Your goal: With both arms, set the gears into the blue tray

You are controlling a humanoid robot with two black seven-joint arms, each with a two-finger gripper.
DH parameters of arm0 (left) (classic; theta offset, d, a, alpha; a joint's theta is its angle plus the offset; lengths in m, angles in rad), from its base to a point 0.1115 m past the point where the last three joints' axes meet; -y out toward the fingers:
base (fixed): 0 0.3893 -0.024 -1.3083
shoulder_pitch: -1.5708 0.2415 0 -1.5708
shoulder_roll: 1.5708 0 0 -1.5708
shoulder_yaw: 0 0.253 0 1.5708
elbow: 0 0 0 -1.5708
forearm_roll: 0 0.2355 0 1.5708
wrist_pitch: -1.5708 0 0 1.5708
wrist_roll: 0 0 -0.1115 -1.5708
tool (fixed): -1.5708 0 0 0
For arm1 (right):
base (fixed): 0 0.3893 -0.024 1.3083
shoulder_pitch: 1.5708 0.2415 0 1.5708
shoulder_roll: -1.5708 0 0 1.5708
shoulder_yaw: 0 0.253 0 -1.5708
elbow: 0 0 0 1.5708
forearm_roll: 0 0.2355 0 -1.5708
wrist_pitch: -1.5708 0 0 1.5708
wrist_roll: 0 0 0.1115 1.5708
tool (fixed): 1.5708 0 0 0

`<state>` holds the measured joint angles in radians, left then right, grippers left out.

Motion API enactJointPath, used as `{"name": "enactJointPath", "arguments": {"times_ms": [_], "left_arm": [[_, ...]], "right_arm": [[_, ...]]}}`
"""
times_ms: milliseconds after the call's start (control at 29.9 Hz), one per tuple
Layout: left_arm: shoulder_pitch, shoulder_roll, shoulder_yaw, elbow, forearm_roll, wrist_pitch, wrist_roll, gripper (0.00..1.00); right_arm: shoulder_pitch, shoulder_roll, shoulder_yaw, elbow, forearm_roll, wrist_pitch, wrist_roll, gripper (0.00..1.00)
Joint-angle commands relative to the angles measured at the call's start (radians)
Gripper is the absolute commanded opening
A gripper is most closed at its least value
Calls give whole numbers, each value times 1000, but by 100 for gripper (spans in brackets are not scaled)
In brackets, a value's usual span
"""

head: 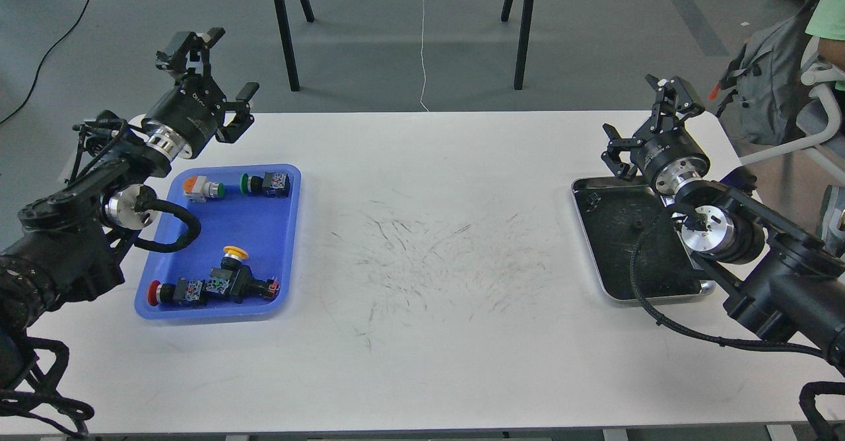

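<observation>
While both arms are raised clear of the table (422, 375), no gear is in either grasp. The left gripper (221, 74) hangs above the far left corner of the blue tray (290, 243), its two fingers spread wide apart with nothing between them. The right gripper (643, 121) stands above the far edge of the silver tray (584, 213), fingers likewise apart and empty. Inside the blue tray lie only push-button switches: an orange-capped one (201, 188) and a green-capped one (264, 183) near the far rim, and a cluster with yellow and red caps (214, 286) near the front rim. No gears can be made out among them. On the dark floor of the silver tray a small dark round piece (639, 225) shows near the middle, and another small dark item (593, 197) sits by the far left corner; these are probably the gears, though too small to confirm. The trays sit well apart at opposite ends, each under its own arm, which suits a pick on the right and a transfer across. In my judgement the task has hardly started, and the next move calls for the right gripper to descend into the silver tray.
</observation>
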<state>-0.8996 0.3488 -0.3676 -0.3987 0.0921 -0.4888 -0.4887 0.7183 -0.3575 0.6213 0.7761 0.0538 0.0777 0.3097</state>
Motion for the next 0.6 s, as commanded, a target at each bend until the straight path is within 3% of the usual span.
{"name": "enactJointPath", "arguments": {"times_ms": [0,568], "left_arm": [[1,-7,-16,0,3,0,0,100],[-1,-7,-11,-5,5,0,0,100]], "right_arm": [[-2,-5,1,2,1,1,-3,99],[-10,-28,-2,23,1,10,-1,100]]}}
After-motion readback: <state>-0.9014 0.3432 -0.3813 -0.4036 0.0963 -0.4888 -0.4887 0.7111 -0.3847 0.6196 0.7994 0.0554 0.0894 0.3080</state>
